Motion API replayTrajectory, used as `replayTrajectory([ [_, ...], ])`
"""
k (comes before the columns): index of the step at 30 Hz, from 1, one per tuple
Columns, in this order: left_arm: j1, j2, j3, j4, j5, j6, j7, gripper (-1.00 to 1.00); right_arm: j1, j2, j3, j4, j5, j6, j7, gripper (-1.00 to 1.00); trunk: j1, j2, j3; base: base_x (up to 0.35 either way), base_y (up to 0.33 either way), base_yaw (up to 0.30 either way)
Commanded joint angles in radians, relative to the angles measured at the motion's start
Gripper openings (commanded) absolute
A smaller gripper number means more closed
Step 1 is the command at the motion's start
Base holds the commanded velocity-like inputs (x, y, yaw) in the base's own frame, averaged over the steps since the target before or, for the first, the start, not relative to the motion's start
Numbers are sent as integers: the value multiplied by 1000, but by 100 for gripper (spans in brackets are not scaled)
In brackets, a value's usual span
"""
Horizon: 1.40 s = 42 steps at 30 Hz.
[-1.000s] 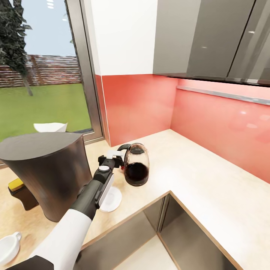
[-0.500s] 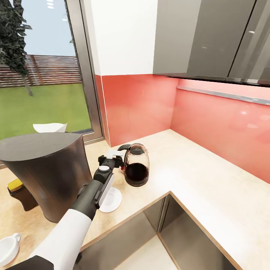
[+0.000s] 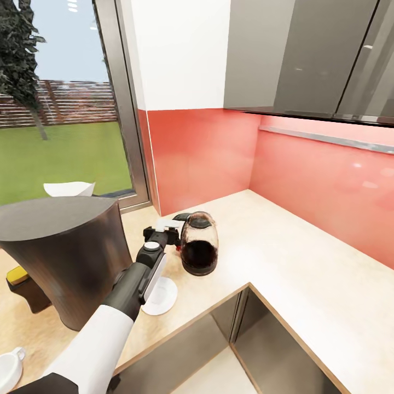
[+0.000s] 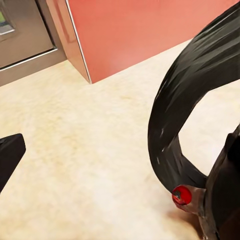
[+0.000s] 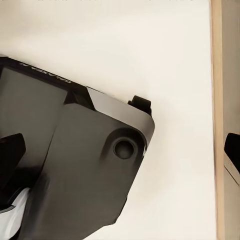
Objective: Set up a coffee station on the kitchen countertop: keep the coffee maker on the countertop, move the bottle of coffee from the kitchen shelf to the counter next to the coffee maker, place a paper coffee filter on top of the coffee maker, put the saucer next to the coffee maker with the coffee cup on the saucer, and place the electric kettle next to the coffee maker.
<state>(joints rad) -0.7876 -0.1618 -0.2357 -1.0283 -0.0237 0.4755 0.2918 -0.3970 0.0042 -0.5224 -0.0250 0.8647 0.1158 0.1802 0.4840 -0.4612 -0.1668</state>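
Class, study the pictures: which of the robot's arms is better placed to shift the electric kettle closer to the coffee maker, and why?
Left. The left gripper is already at the electric kettle handle, with the coffee maker just beside that arm. The right wrist view faces the robot's own body, away from the countertop.

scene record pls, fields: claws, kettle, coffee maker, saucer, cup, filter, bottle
left claw: beside the kettle's handle, open
right claw: fingers spread, nothing between them
electric kettle: upright on the countertop, near the sink corner
coffee maker: on countertop, left of the kettle
saucer: bare, partly under the left arm
coffee cup: at the lower left edge, off the saucer
paper coffee filter: behind the coffee maker
bottle of coffee: partly hidden behind the coffee maker
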Motion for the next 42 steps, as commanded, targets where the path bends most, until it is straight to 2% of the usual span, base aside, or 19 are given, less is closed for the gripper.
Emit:
replayTrajectory([
  [1,-1,0,-2,-1,-2,6,4,100,0,0,-8,-3,8,5,5,100,0,-2,-2,2,0,0],
  [42,-1,-1,-3,1,1,6,4,100,0,0,-8,-3,8,5,5,100,0,-2,-2,37,0,0],
])
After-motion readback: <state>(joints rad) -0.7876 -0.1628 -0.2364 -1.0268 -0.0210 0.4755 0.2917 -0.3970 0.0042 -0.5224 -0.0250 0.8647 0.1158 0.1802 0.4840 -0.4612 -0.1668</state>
